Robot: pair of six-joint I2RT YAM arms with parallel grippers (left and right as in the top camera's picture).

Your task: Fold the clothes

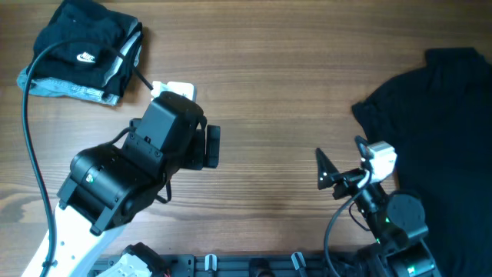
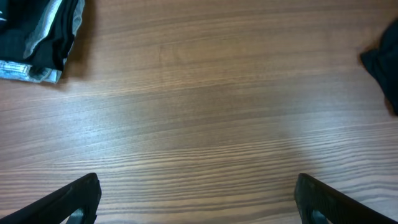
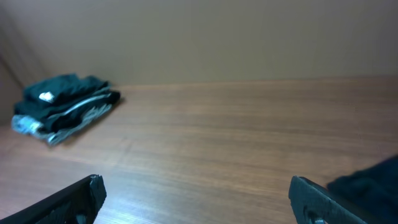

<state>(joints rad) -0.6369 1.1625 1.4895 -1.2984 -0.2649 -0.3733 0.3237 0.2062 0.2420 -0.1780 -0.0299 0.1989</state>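
A folded black T-shirt with a small white logo (image 1: 84,46) lies on a pale grey-blue folded piece (image 1: 58,87) at the table's far left corner. The stack also shows in the left wrist view (image 2: 43,37) and the right wrist view (image 3: 62,102). An unfolded black T-shirt (image 1: 446,115) is spread at the right edge; its edge shows in the left wrist view (image 2: 382,62) and the right wrist view (image 3: 373,180). My left gripper (image 1: 211,146) (image 2: 199,199) is open and empty over bare wood. My right gripper (image 1: 327,171) (image 3: 199,199) is open and empty, left of the spread shirt.
The wooden table (image 1: 277,85) fills the view. A black cable (image 1: 29,131) runs from the left arm past the folded stack. A dark rail (image 1: 254,265) lies along the front edge between the two arm bases.
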